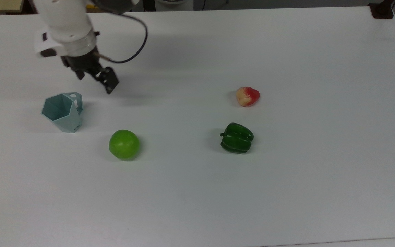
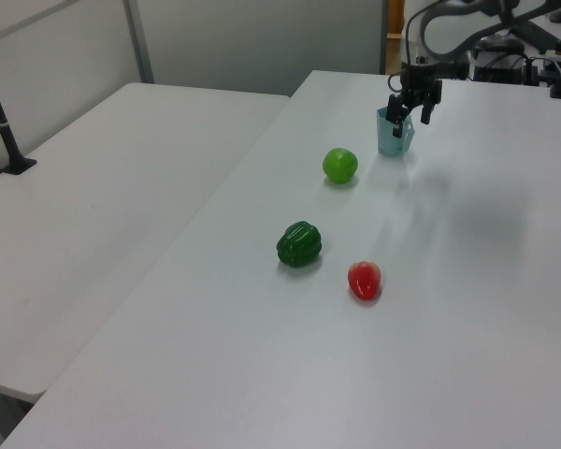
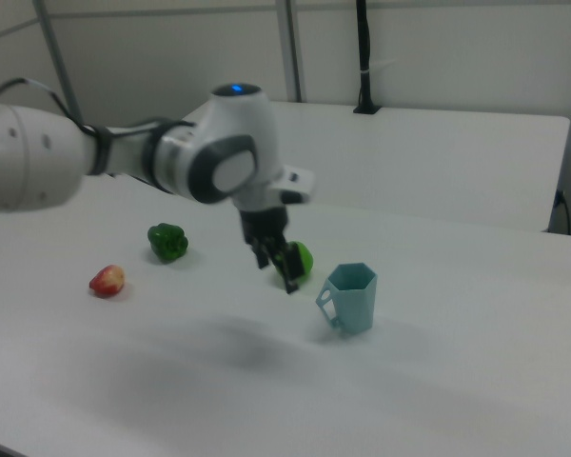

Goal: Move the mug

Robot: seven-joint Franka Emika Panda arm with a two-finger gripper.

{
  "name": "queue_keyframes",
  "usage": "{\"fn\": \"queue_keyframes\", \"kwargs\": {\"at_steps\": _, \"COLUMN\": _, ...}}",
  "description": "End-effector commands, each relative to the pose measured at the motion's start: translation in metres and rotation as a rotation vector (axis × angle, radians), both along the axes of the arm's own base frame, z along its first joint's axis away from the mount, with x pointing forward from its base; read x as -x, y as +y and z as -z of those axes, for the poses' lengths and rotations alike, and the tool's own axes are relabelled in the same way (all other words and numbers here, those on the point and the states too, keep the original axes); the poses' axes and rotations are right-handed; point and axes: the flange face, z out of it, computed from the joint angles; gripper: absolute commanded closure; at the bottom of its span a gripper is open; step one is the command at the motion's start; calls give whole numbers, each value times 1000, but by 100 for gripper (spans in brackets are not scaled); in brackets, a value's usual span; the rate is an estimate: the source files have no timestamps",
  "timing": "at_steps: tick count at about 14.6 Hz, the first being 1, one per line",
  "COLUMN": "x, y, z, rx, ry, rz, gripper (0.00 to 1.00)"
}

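Note:
The pale teal faceted mug (image 1: 62, 111) stands upright on the white table (image 1: 286, 188) at the top view's left, its thin handle facing the arm. My gripper (image 1: 96, 80) hangs open and holds nothing, apart from the mug, above it and toward the top view's right. In the left view the gripper (image 2: 410, 108) is just above the mug (image 2: 394, 134). The right view has the gripper (image 3: 276, 267) to the left of the mug (image 3: 352, 300), raised off the table.
A green round fruit (image 1: 123, 144) lies close to the mug on the top view's right. Farther right are a dark green bell pepper (image 1: 237, 137) and a red and yellow fruit (image 1: 247, 96). A second table (image 2: 103, 187) stands at the left view's left.

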Motion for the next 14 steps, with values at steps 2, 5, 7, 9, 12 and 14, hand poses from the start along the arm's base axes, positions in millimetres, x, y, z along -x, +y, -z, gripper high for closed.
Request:
{"fn": "queue_keyframes", "kwargs": {"at_steps": 2, "x": 53, "y": 65, "z": -82, "rx": 28, "ry": 37, "rz": -79, "gripper": 0}}
{"fn": "queue_keyframes", "kwargs": {"at_steps": 5, "x": 71, "y": 71, "z": -121, "rx": 22, "ry": 29, "rz": -136, "gripper": 0}}
{"fn": "queue_keyframes", "kwargs": {"at_steps": 7, "x": 74, "y": 70, "z": -139, "rx": 23, "ry": 12, "rz": -136, "gripper": 0}}
{"fn": "queue_keyframes", "kwargs": {"at_steps": 9, "x": 79, "y": 67, "z": -147, "rx": 19, "ry": 35, "rz": -173, "gripper": 0}}
{"fn": "queue_keyframes", "kwargs": {"at_steps": 12, "x": 84, "y": 64, "z": -154, "rx": -17, "ry": 43, "rz": -183, "gripper": 0}}
{"fn": "queue_keyframes", "kwargs": {"at_steps": 14, "x": 89, "y": 57, "z": -158, "rx": -22, "ry": 52, "rz": -174, "gripper": 0}}
